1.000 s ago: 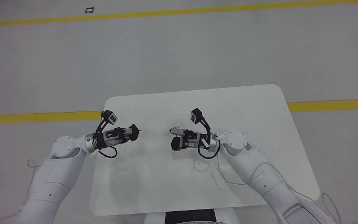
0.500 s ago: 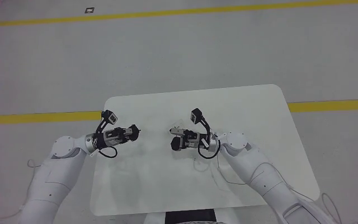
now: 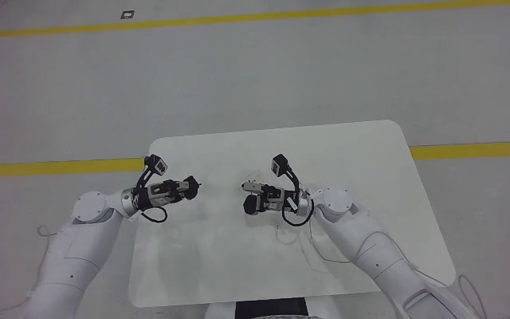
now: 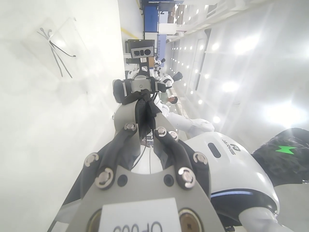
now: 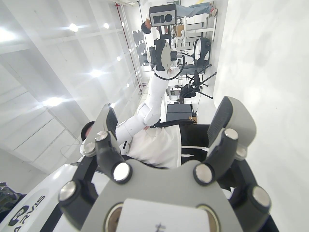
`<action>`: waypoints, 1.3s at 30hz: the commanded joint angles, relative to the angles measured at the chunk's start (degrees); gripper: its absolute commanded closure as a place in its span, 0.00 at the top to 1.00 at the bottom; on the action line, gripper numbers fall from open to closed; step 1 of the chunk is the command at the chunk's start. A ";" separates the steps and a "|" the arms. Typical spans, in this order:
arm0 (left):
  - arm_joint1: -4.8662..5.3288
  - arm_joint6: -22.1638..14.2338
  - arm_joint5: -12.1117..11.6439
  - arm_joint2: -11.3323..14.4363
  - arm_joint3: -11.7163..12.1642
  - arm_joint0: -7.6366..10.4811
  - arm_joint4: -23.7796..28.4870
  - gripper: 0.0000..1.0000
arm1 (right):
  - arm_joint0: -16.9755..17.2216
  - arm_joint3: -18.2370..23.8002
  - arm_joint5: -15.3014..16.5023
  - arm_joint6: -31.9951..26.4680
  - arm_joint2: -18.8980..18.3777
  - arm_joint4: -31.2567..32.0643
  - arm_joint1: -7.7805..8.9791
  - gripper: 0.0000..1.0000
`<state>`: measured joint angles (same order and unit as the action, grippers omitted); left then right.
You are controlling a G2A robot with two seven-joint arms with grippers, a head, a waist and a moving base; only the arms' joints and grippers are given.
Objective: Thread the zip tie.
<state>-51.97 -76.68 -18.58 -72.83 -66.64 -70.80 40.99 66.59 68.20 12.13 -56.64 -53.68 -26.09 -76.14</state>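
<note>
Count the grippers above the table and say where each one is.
2. The left gripper hangs over the table's left part, the right gripper over its middle, their tips facing each other across a gap. None seems hidden.

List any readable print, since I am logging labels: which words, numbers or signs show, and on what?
Left wrist sticker: cut by the picture's edge, unreadable.
Right wrist sticker: only a sliver shows.
Grey lettering on the white arm shell: a brand mark, upside down, not quoted.
Green bolt sign on a black panel: no letters.
Floor tag: too small to read.
</note>
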 commanded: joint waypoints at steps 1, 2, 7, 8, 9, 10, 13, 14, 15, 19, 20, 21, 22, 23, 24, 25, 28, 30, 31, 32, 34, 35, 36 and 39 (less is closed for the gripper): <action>0.10 -1.81 0.48 -0.19 0.72 1.13 0.29 0.00 | 0.00 0.00 0.00 0.00 0.00 0.00 0.00 1.00; 0.13 -2.51 0.47 -0.23 0.93 1.65 0.20 0.00 | 0.00 0.00 0.00 0.00 0.00 0.00 0.00 1.00; 0.40 -2.96 0.20 0.11 1.71 3.41 1.23 0.00 | 0.00 0.00 0.00 0.00 0.00 0.00 0.00 1.00; 0.57 -2.96 0.03 0.40 1.75 3.62 1.46 0.00 | 0.00 0.00 0.00 0.00 0.00 0.00 0.00 1.00; 0.68 -2.96 -0.16 0.55 1.77 3.69 1.61 0.00 | 0.00 0.00 0.00 0.00 0.00 0.00 0.00 1.00; 0.68 -2.96 -0.16 0.55 1.77 3.69 1.61 0.00 | 0.00 0.00 0.00 0.00 0.00 0.00 0.00 1.00; 0.68 -2.96 -0.16 0.55 1.77 3.69 1.61 0.00 | 0.00 0.00 0.00 0.00 0.00 0.00 0.00 1.00; 0.68 -2.96 -0.16 0.55 1.77 3.69 1.61 0.00 | 0.00 0.00 0.00 0.00 0.00 0.00 0.00 1.00; 0.68 -2.96 -0.16 0.55 1.77 3.69 1.61 0.00 | -0.04 0.36 -0.22 0.71 0.07 0.62 0.01 1.00; 0.68 -2.96 -0.16 0.55 1.77 3.69 1.61 0.00 | -1.23 5.28 -5.36 5.77 1.52 6.92 -0.05 1.00; 0.68 -2.96 -0.16 0.55 1.77 3.69 1.61 0.00 | -1.49 6.33 -6.63 6.68 1.81 8.31 -0.04 1.00; 0.68 -2.96 -0.16 0.55 1.77 3.69 1.61 0.00 | -1.90 7.30 -8.33 7.67 2.09 10.10 -0.01 1.00; 0.68 -2.96 -0.16 0.55 1.77 3.69 1.61 0.00 | -2.54 8.74 -10.89 9.60 2.42 13.07 0.04 1.00; 0.68 -2.96 -0.16 0.55 1.77 3.69 1.61 0.00 | -2.93 9.80 -13.04 10.48 2.85 15.34 0.09 1.00; 0.68 -2.96 -0.16 0.55 1.77 3.69 1.61 0.00 | -3.26 10.71 -15.29 11.61 3.05 17.20 0.14 1.00; 0.68 -2.96 -0.16 0.55 1.77 3.69 1.61 0.00 | -3.42 12.05 -17.32 12.81 3.32 19.24 0.21 1.00; 0.68 -2.96 -0.16 0.55 1.77 3.69 1.61 0.00 | -3.91 14.60 -22.45 14.22 4.25 25.29 0.48 1.00; 0.68 -2.96 -0.16 0.55 1.77 3.69 1.61 0.00 | -4.38 15.67 -26.17 15.04 5.15 29.57 0.60 1.00; 0.68 -2.96 -0.16 0.55 1.77 3.69 1.61 0.00 | -4.72 16.31 -28.34 15.54 5.93 32.33 0.63 1.00; 0.68 -2.96 -0.16 0.55 1.77 3.69 1.61 0.00 | -5.01 17.21 -30.55 16.15 6.84 35.20 0.63 1.00; 0.68 -2.96 -0.16 0.55 1.77 3.69 1.61 0.00 | -4.95 17.80 -31.61 16.72 7.83 37.39 0.55 1.00; 0.68 -2.96 -0.16 0.55 1.77 3.69 1.61 0.00 | -4.91 18.07 -31.36 17.14 8.16 38.12 0.50 1.00; 0.68 -2.96 -0.16 0.55 1.77 3.69 1.61 0.00 | -4.87 18.16 -31.05 17.42 8.22 38.36 0.49 1.00; 0.68 -2.96 -0.16 0.55 1.77 3.69 1.61 0.00 | -4.87 18.16 -31.05 17.42 8.22 38.36 0.49 1.00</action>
<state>-51.29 -79.64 -18.74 -72.28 -64.88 -67.10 42.60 61.72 86.38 -18.89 -39.17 -45.44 12.32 -75.65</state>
